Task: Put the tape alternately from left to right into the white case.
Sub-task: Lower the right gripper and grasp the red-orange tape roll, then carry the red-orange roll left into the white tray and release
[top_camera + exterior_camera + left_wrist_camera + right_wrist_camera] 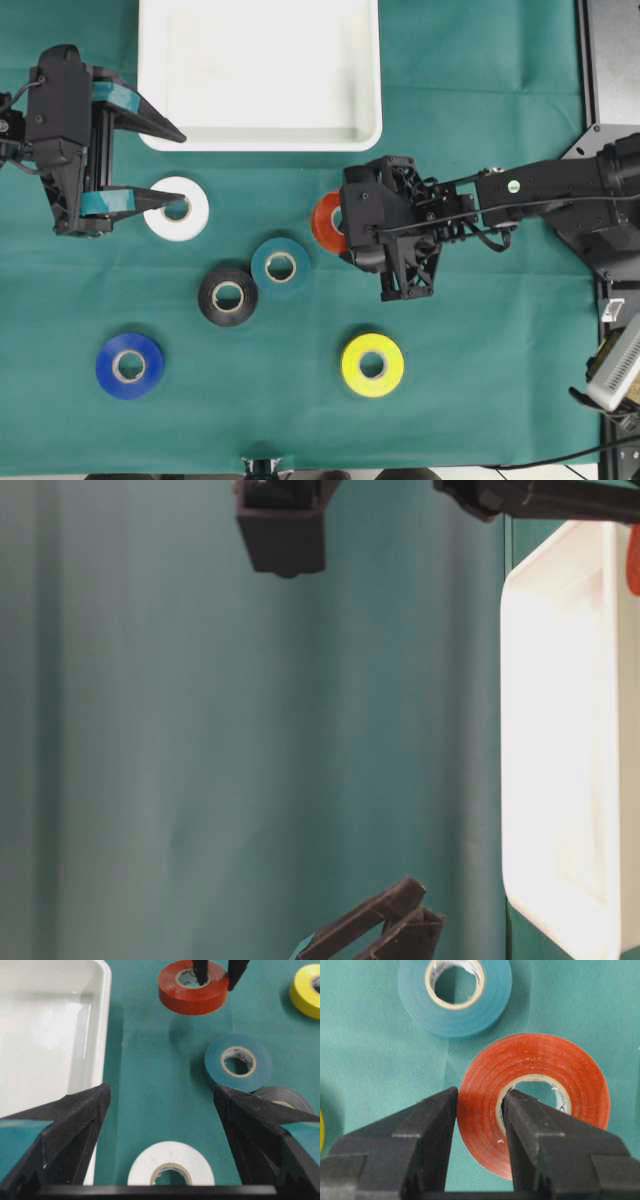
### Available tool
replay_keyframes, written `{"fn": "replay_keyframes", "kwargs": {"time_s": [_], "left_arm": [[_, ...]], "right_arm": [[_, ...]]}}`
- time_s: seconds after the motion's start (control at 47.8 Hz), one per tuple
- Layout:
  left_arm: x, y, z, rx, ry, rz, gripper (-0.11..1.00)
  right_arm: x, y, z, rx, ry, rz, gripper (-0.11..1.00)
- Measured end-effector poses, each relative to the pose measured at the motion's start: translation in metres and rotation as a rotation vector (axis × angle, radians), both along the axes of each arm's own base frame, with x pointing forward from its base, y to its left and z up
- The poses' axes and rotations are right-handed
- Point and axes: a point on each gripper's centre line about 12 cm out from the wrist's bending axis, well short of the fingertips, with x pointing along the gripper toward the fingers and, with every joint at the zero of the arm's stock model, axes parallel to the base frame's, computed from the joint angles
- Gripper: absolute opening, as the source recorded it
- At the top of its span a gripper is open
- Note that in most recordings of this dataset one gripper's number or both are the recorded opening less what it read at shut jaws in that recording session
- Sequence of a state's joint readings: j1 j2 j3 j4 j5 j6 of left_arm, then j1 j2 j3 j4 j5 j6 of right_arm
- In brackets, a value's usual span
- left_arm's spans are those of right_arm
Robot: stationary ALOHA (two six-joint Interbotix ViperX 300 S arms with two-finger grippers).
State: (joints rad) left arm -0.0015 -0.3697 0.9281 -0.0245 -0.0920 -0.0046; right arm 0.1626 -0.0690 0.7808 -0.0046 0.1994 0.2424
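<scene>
The white case [260, 138] lies at the table's far edge. My right gripper [480, 1094] is shut on the red-orange tape [560, 1075], one finger in its core and one outside its wall; the roll [326, 222] sits low over the green cloth. My left gripper [184, 169] stands open just in front of the case's left corner, above the white tape [177, 208], which lies untouched. Teal [280, 265], black [228, 296], blue [129, 365] and yellow [372, 364] rolls lie flat on the cloth.
The case [102, 1035] is empty inside. A grey metal frame [610, 60] and the right arm's base stand along the right edge. The teal roll [455, 1015] lies just to the left of the held red-orange one.
</scene>
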Motion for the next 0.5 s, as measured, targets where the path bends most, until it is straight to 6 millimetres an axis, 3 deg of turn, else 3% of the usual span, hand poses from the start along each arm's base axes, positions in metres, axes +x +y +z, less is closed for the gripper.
{"fn": "replay_keyframes", "kwargs": {"time_s": [0.502], "left_arm": [[0.0,-0.002,0.0,0.0,0.0,-0.006,0.93]], "right_arm": [[0.015,-0.002,0.015,-0.048,-0.057,0.04,0.02]]}}
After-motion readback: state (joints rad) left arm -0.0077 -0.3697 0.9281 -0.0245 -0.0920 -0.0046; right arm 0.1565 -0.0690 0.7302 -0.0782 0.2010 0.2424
